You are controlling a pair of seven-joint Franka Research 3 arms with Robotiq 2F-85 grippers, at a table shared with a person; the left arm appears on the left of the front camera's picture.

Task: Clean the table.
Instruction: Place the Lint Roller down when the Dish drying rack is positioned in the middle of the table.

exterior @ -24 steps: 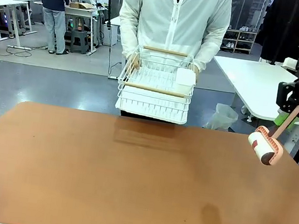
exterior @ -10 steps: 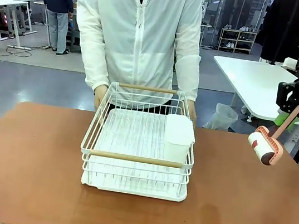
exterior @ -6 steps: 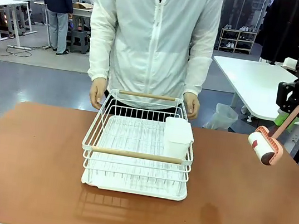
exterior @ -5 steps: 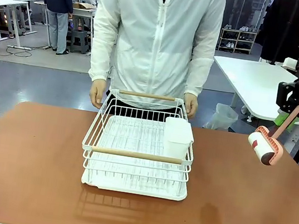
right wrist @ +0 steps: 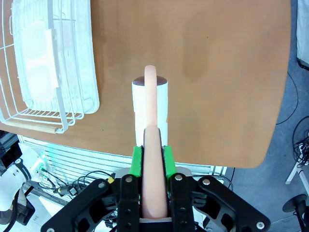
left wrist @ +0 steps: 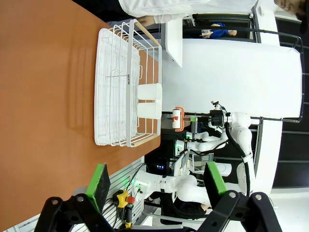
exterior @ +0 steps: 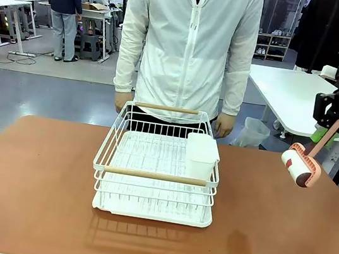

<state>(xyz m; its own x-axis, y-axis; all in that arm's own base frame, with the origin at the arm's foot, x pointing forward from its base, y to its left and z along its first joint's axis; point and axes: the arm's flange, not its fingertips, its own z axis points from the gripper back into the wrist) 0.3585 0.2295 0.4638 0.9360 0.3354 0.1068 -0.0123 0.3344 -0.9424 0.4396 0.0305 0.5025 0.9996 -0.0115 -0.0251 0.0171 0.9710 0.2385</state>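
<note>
- Reddish-brown and matte, the wide smooth-topped desk (exterior: 32, 189) with rounded corners fills the near scene; its near strip and both flanks lie bare.
- Left claw (left wrist: 153, 180) hangs above the desk's left side with its green pads spread wide and nothing between them.
- White wire dish rack (exterior: 157, 163) with two wooden handle bars and a white plastic cup holder stands at the desk's middle, resting on the top.
- Right claw (exterior: 330, 129) hovers over the right edge, clamped on the pink handle of a white-drum lint roller (exterior: 299, 167), which hangs tilted, clear of the surface.
- Likely step: bring the roller down onto bare desk. It should go best if the drum lands flat along its full width, in straight overlapping passes on the right side, kept apart from the rack.
- At the far edge, a person in a white jacket (exterior: 189, 40) stands with hands just behind the rack, not touching it.
</note>
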